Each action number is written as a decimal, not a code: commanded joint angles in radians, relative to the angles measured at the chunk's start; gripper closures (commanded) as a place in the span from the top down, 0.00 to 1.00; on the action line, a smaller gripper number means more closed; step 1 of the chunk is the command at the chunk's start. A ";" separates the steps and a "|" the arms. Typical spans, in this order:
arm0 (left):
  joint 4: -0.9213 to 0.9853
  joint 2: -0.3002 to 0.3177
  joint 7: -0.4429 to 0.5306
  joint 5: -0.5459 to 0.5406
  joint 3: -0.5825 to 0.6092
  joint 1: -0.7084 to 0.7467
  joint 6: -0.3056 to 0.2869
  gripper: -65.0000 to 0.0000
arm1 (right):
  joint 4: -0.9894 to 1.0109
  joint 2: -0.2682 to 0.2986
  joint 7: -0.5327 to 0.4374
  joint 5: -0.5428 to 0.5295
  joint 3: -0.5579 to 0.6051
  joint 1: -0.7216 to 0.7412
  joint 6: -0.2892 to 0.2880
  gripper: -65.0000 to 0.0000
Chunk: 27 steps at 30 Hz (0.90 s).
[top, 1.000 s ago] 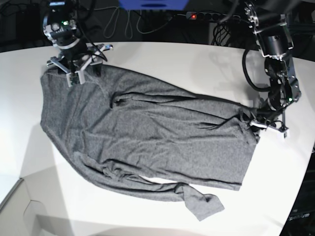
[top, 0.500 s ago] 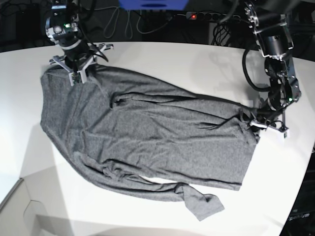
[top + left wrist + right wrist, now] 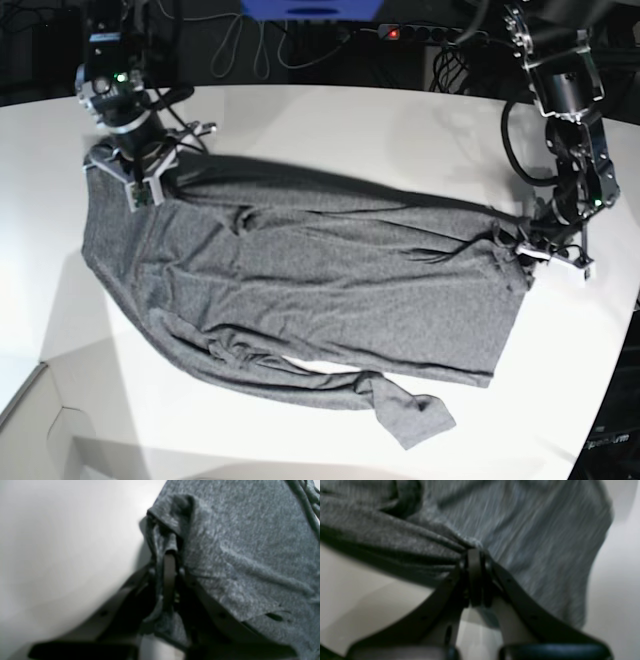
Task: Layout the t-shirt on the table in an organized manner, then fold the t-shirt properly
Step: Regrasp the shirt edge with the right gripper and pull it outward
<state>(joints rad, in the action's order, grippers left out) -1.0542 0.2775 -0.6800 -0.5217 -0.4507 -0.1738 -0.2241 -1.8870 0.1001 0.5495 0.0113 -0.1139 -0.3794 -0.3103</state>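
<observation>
The t-shirt (image 3: 300, 290) sprawls wrinkled across the middle of the surface (image 3: 380, 130), one sleeve trailing toward the near edge. I have both tools clenched on its fabric: right tool (image 3: 475, 552) at the far-left corner, left tool (image 3: 170, 555) at the right edge. Uneven pulling could slip a pinch. Only the left arm reaches down low.

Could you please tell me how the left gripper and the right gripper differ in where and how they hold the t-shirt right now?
The left gripper pinches the t-shirt at its edge on the base view's right, low near the table; the right gripper pinches the corner at the far left. At the right gripper the cloth is drawn into taut folds; at the left gripper it is bunched and crumpled. Both are shut on fabric.
</observation>
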 commanded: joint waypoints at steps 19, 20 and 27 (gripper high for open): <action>-0.011 0.018 0.001 0.010 -0.003 -0.053 0.012 0.00 | 0.180 0.095 0.037 -0.006 0.038 0.198 -0.003 0.22; -0.011 0.018 0.001 0.010 -0.003 -0.054 0.012 0.00 | 0.174 0.106 0.047 -0.006 0.047 0.202 -0.003 0.29; -0.011 0.018 -0.004 0.010 -0.003 -0.063 0.012 0.00 | 0.051 0.103 0.063 -0.006 0.004 0.158 -0.002 0.49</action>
<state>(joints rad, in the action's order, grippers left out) -1.0515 0.2794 -0.6994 -0.5018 -0.4496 -0.2157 -0.2096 -1.8206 0.1967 0.6277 0.0093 -0.1036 -0.2230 -0.3149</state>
